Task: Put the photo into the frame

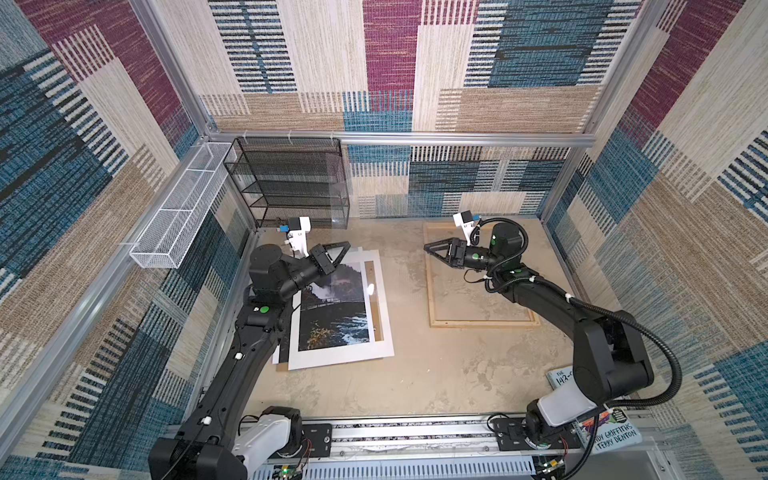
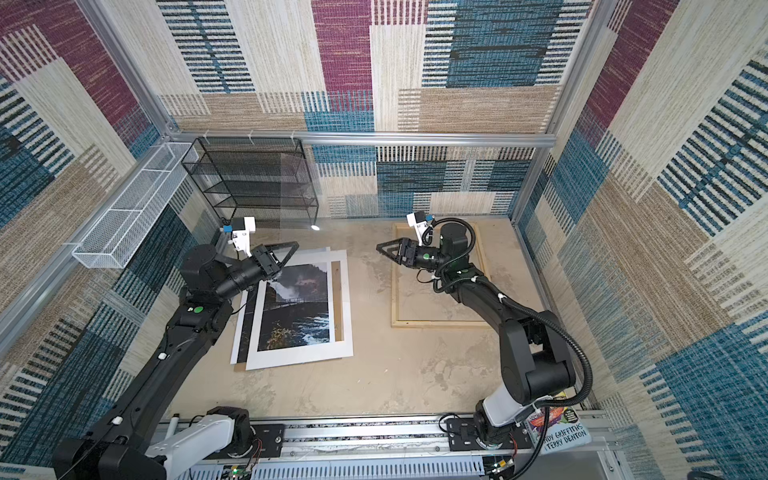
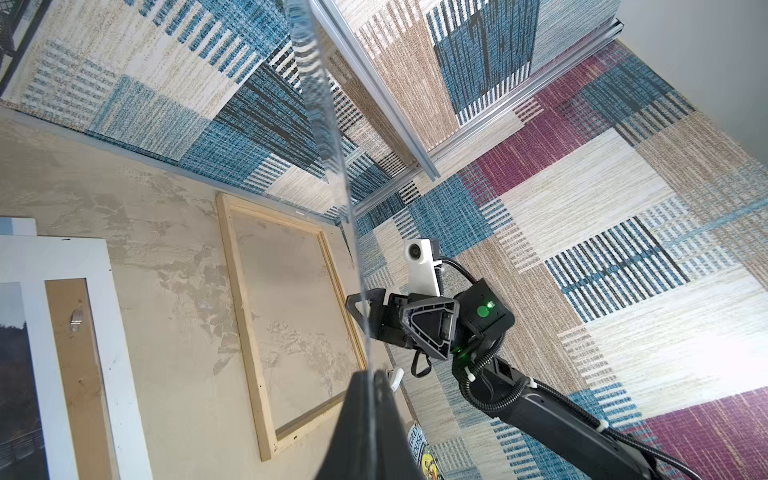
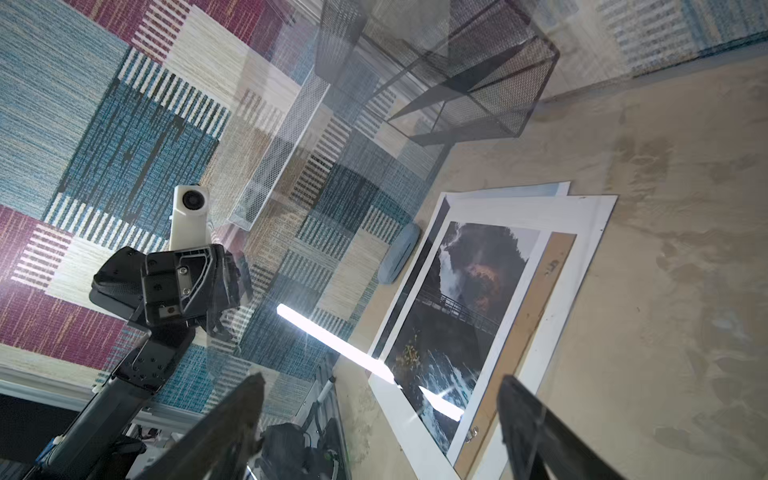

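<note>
- The left gripper (image 1: 345, 245) is seen shut tight on the thin edge of a clear pane (image 3: 324, 124).
- The pane is held up on its edge and sticks out past the left fingertips.
- The right gripper (image 1: 429, 248) is seen with its fingers (image 4: 249, 399) spread wide apart. Whether the pane is touched by them cannot be told.
- The two grippers are pointed at each other, and a gap is left between their tips.
- The photo (image 1: 336, 307) is laid flat on the table (image 1: 415, 365), down below the left fingers.
- The photo is laid under a white mat board (image 1: 340, 353).
- A strip of brown backing board (image 1: 375, 299) is seen through the mat's opening, on the side of the photo nearer the right fingers.
- The frame (image 1: 482, 322) is laid flat on the table below the right fingers, well apart from the photo.
- Only the table is seen through the frame's middle.
</note>
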{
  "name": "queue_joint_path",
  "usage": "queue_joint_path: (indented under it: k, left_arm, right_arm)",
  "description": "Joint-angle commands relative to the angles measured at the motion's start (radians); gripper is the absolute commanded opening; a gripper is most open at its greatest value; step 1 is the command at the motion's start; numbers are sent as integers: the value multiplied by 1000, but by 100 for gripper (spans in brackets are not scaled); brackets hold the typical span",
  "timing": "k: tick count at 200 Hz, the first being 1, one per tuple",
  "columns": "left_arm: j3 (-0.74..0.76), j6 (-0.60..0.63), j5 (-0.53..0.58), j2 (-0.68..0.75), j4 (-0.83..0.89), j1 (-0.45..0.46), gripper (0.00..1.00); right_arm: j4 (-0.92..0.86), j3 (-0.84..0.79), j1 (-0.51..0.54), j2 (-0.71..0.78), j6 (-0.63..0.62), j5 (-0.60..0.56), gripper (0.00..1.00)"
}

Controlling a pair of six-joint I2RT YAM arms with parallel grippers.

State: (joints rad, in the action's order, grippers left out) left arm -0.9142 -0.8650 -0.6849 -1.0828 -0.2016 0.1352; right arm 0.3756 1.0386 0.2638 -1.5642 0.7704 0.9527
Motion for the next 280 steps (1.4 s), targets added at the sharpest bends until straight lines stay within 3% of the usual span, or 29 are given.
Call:
queue_joint_path:
  k: [1, 35, 67, 99, 144, 203, 239, 280]
  left_arm:
    - [4, 1, -40, -22, -66, 3, 0]
    - [9, 6, -70, -65, -96, 3, 0]
    - [18, -10, -115, -102, -145, 6, 0]
    - [21, 4, -123, -122, -147, 18, 0]
    - [29, 17, -118, -137, -147, 27, 0]
    - [17, 22, -105, -174, -147, 37, 0]
    - [12, 20, -84, -205, -146, 43, 34]
    - [9, 55, -29, -244, -96, 50, 45]
  right_arm:
    - [61, 12, 3, 34, 24, 92, 86]
    - [46, 8, -9, 61, 21, 75, 76]
    - [38, 6, -23, 61, 22, 67, 54]
    - [43, 4, -41, 58, 24, 67, 53]
    - [34, 2, -76, 60, 20, 67, 40]
    - [6, 2, -114, 64, -2, 81, 2]
    - [-93, 16, -140, 52, -132, 134, 0]
    - [-197, 27, -214, 50, -204, 158, 0]
